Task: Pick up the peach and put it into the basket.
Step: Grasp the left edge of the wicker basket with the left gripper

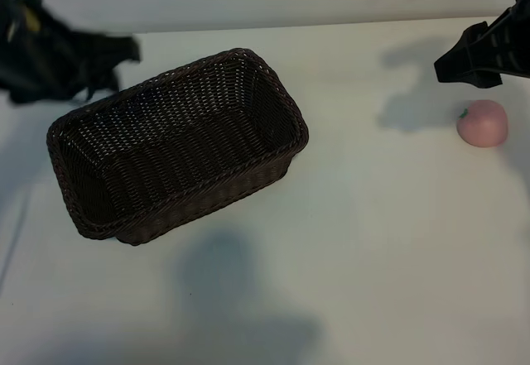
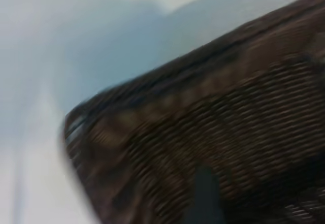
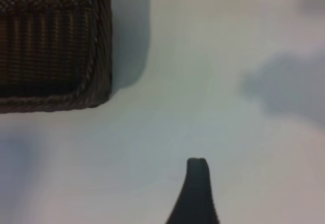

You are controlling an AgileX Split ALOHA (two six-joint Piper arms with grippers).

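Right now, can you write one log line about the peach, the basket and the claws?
peach: on table, outside basket | basket: holds nothing | right claw: open, above the peach | left claw: open, by the basket's far corner

Ext. view: left end effector (image 1: 116,55) is a dark smear at upper left, arm cut by the frame's left and top edges; jaws unreadable there. Right end effector (image 1: 464,60) runs off the right edge at upper right, only its black tip showing. Left wrist view: basket (image 2: 213,132) blurred, cut at right and bottom. Right wrist view: just one fingertip (image 3: 197,183) at the bottom edge; basket cut at upper left.
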